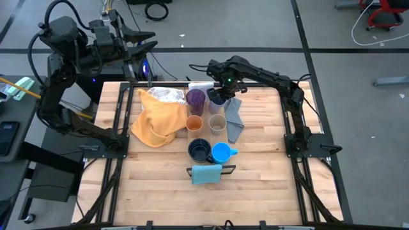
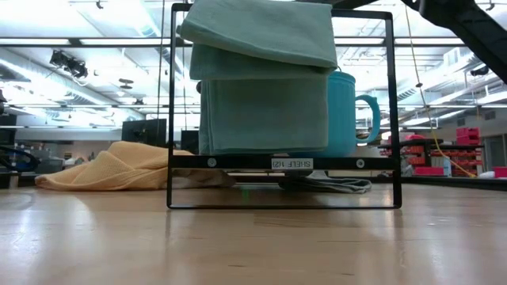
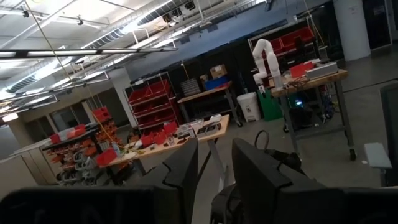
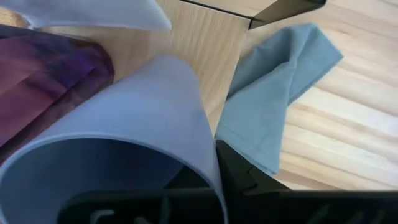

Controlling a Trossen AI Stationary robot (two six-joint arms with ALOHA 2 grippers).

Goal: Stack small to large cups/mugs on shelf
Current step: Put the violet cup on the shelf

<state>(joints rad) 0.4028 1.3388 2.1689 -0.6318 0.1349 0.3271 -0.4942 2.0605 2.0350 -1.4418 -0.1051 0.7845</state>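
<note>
- Right gripper (image 1: 216, 96): I see it at the table's far edge, 12 o'clock from table centre. Its jaws are closed on the rim of the lavender cup (image 4: 134, 134), one finger (image 4: 249, 177) on the outer wall.
- Lavender cup: it is tipped in the grip, and in the right wrist view I look into its mouth. It sits just beside the purple tumbler (image 1: 195, 99), at the tumbler's 3 o'clock.
- Left gripper (image 3: 214, 168): I have it raised off the table's far-left corner, at about 10 o'clock, aimed out into the room. Its jaws stand part open with nothing between them.
- Orange cup (image 1: 194, 122) and beige cup (image 1: 217, 123): side by side at table centre, 6 o'clock from the tumbler and the lavender cup.
- Navy mug (image 1: 199, 151) and blue mug (image 1: 222, 153): side by side, 6 o'clock from the orange and beige pair.
- Yellow cloth (image 1: 155, 121): heaped at 9 o'clock from the orange cup.
- Grey cloth (image 1: 234, 120): at 3 o'clock from the beige cup.
- Black rack (image 2: 281, 163): on the near part of the table, with a folded teal towel (image 2: 261, 79) hung over it. In the low view it partly hides the blue mug.
- Shelf plank (image 4: 202, 46): I see pale wood under the cup in the right wrist view.
</note>
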